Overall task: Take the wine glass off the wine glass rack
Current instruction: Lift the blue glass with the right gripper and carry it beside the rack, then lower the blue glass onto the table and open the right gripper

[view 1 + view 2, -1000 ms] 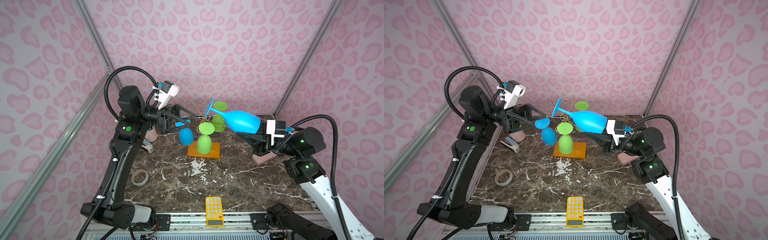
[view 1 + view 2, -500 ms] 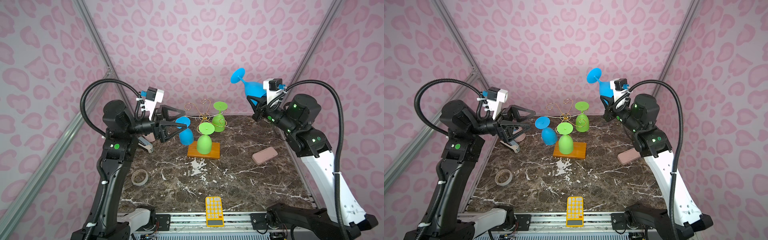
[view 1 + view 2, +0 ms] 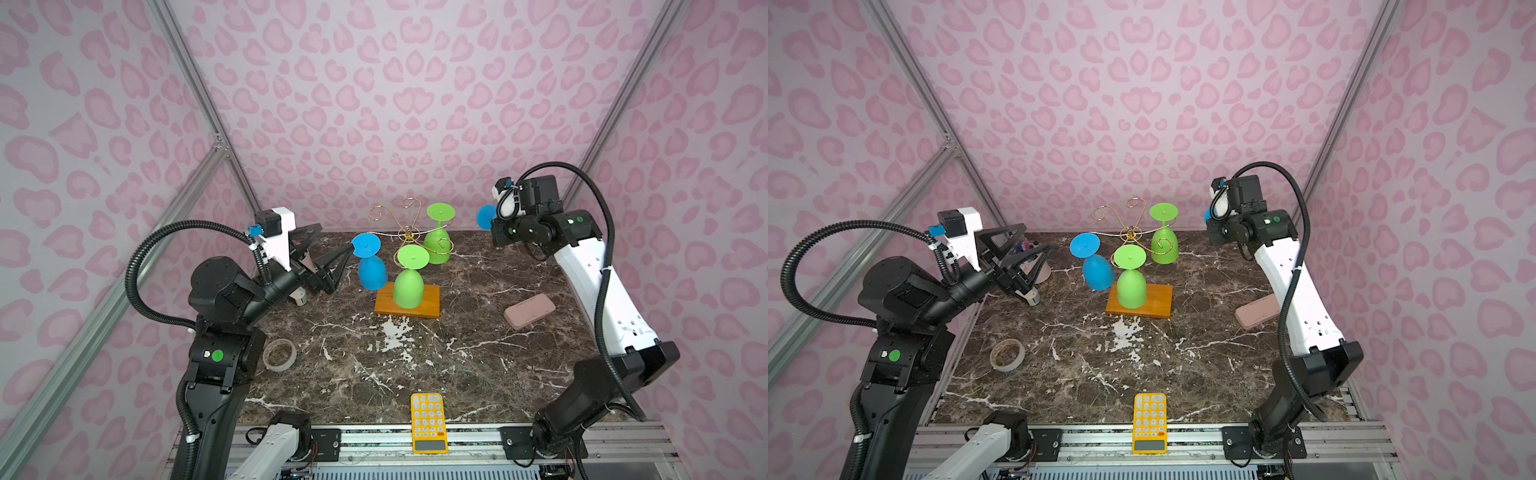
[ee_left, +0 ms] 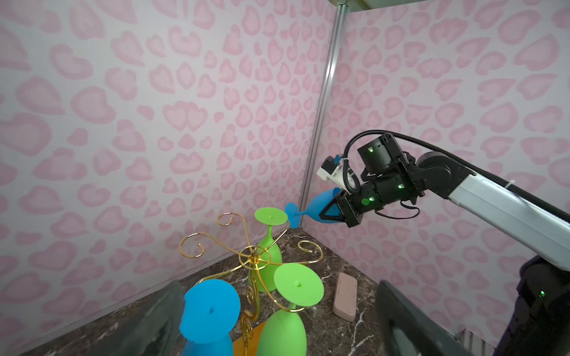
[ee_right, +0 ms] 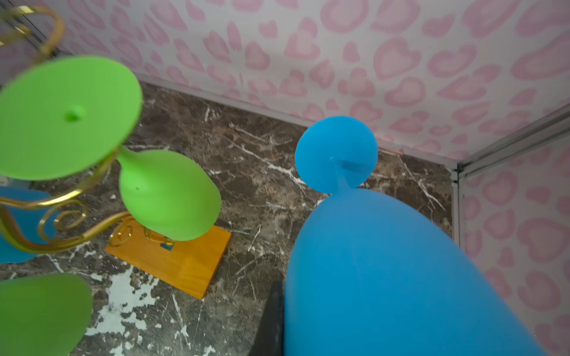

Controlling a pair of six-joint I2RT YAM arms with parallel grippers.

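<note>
Left hand: my left hand stands spread wide and empty, near the foot of the hanging blue glass but apart from it.
Rack, centre: the wine glass rack stands upright on its wooden base at the back middle of the table. Three glasses hang upside down from its gold arms: that blue one and two green glasses.
Right hand: my right hand is clamped on the bowl of the held blue wine glass. The glass is lying over sideways in the air, foot toward the rack, well clear of the gold wire and above the table's back right corner.
Poor view: in both top views the wrist hides all but the foot, so I judge the grip from the left wrist view alone.
Progress: one glass is off, the main step by my reading. Setting it down is left, and three more glasses, if they are wanted.
</note>
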